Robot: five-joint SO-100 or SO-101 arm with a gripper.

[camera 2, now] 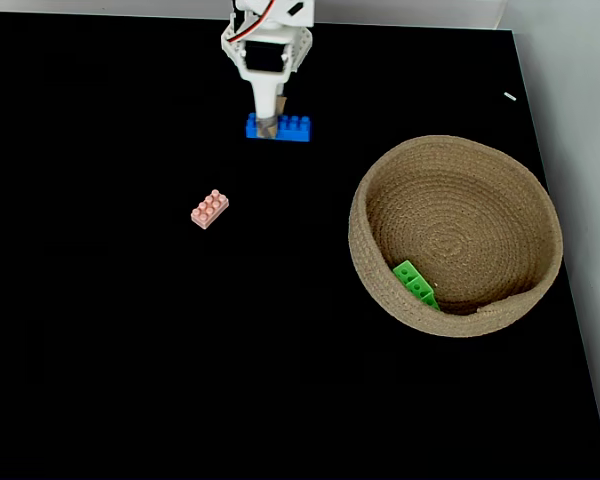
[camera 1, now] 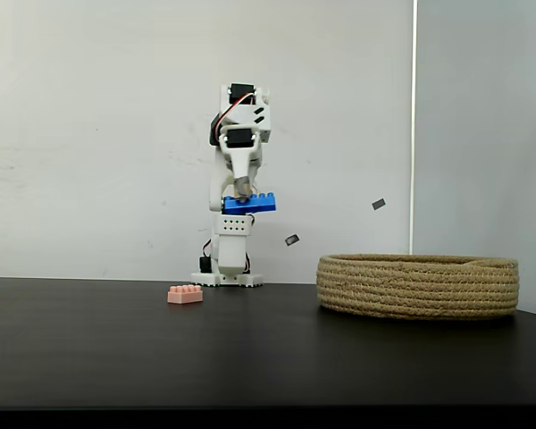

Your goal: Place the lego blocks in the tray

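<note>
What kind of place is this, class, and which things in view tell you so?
Probably a small robot test bench: a bare black table against a plain white wall, with only a small white arm, toy bricks and a rope basket.

White plastic arm [camera 1: 237, 161], black servos, red cable

The wide round tray [camera 2: 380, 180] is coiled tan rope, rough and ribbed. The blue [camera 1: 255, 204], pale pink [camera 2: 209, 209] and bright green [camera 2: 413, 281] studded lego blocks look like smooth plastic. The black worktop [camera 1: 250, 357] is smooth with a faint sheen.
</note>
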